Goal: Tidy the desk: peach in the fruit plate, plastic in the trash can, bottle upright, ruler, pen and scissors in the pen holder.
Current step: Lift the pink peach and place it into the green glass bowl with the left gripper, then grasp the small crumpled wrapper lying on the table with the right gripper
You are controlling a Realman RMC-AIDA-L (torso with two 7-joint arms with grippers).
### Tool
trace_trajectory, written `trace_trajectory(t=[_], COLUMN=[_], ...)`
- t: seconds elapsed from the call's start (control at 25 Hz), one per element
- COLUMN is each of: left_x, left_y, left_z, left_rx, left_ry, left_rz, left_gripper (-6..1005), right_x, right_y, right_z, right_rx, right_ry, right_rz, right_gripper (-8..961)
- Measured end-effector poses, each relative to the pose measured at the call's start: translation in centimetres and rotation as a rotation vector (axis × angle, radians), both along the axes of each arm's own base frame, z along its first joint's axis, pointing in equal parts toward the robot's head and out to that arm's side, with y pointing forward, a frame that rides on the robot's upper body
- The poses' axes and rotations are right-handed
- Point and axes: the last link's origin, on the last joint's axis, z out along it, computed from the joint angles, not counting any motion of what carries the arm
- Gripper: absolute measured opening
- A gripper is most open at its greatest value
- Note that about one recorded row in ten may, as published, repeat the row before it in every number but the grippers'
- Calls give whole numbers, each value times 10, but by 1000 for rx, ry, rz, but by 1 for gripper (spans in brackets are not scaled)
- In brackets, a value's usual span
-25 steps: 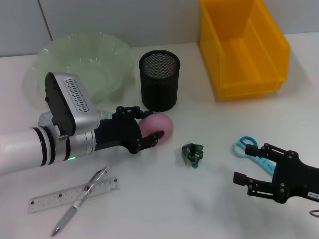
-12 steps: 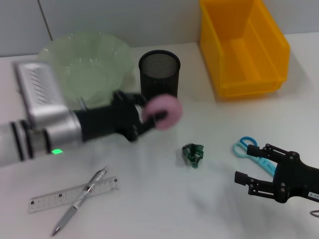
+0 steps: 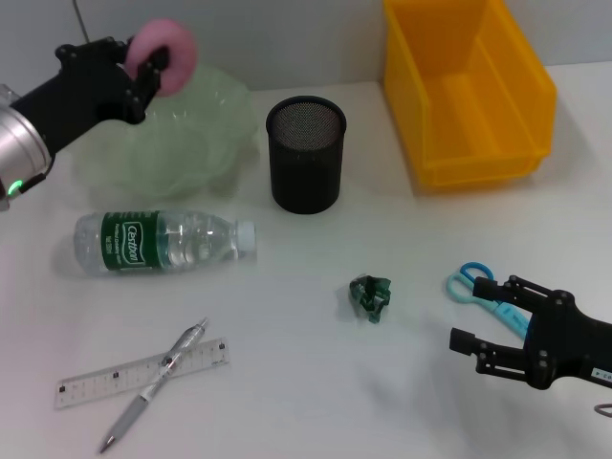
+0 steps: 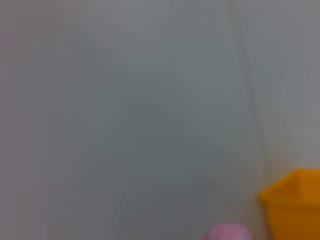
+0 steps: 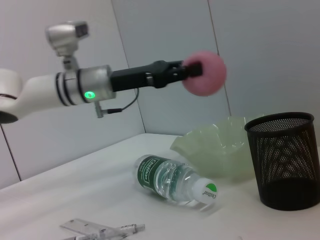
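My left gripper [image 3: 143, 65] is shut on the pink peach [image 3: 164, 55] and holds it high above the pale green fruit plate [image 3: 158, 134]; both also show in the right wrist view [image 5: 204, 72]. A plastic bottle [image 3: 163, 241] lies on its side. A green plastic scrap [image 3: 370, 295] lies mid-table. The ruler [image 3: 134, 374] and pen [image 3: 158, 381] lie at the front left. Blue scissors [image 3: 475, 287] lie by my open, empty right gripper [image 3: 478, 320]. The black mesh pen holder [image 3: 305, 153] stands behind.
A yellow bin [image 3: 466, 91] stands at the back right. The left wrist view shows only the wall, a corner of the yellow bin [image 4: 295, 207] and the top of the peach [image 4: 227, 233].
My left gripper has lifted the peach off the table and carried it up and back-left over the fruit plate, uncovering the lying bottle. The right arm has not moved.
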Motion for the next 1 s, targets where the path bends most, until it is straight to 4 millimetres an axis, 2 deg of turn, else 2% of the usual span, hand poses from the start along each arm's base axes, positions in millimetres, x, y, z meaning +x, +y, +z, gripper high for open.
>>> trace_trajectory(t=[0.12, 0.36, 0.56, 0.84, 1.0], left_x=[-3, -3, -2, 0, 1], left_y=[14, 18, 21, 12, -8], left_z=[-5, -18, -24, -17, -2], left_rx=[-3, -30, -52, -79, -107], left_ry=[38, 108, 130, 72, -7], left_rz=[102, 148, 178, 133, 45], left_gripper=[247, 387, 563, 726, 819], right_x=[0, 0, 0, 3, 3], right_y=[0, 1, 4, 5, 9], right_z=[0, 0, 3, 10, 25], right_rx=[-2, -1, 15, 48, 74], right_ry=[4, 3, 4, 21, 39], right_rz=[-4, -5, -4, -39, -54], right_gripper=[834, 834, 834, 833, 833])
